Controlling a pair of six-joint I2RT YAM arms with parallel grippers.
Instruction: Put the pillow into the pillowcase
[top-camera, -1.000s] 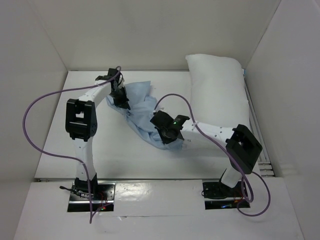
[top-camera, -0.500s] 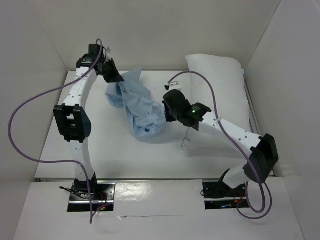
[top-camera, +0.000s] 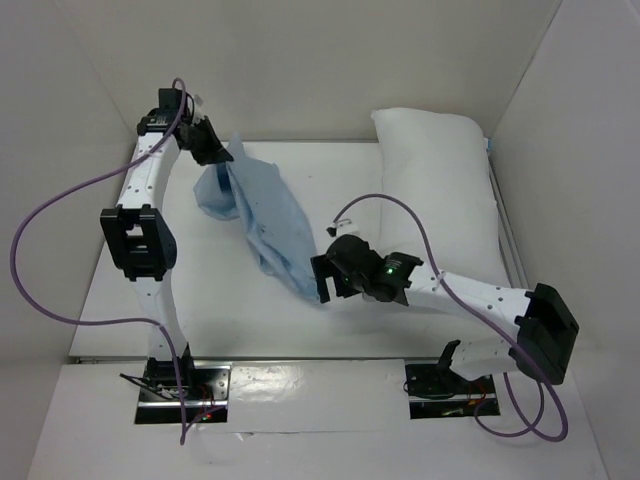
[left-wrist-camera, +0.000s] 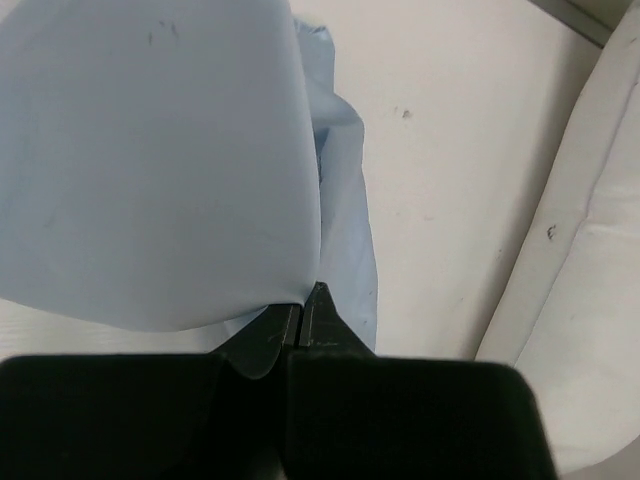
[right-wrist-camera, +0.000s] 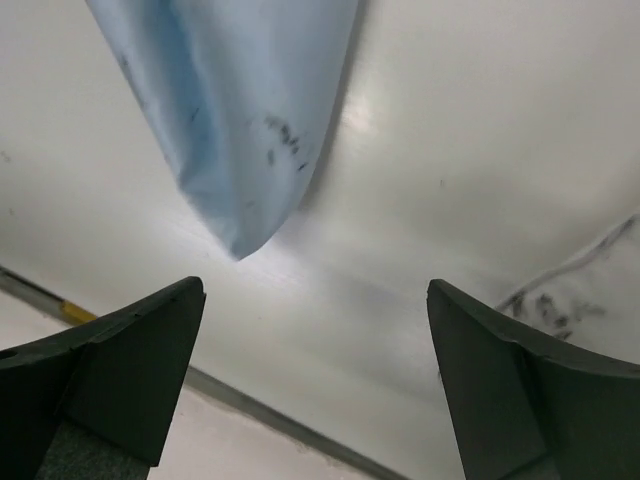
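Note:
The light blue pillowcase hangs stretched in a slant from the back left down toward the table's middle. My left gripper, raised at the back left, is shut on its upper edge; in the left wrist view the jaws pinch the blue pillowcase. My right gripper stands open just past the cloth's lower corner, nothing between its fingers. In the right wrist view that gripper faces the pillowcase's corner, which hangs apart from it. The plump white pillow lies along the right side, and its edge shows in the left wrist view.
White walls close in the white table on the left, back and right. Purple cables loop off both arms. A metal rail runs along the right wall beside the pillow.
My left gripper has carried the pillowcase's top up and toward the back left. The right gripper has let go of the cloth, opened wide, and swung toward the pillowcase's lower end.

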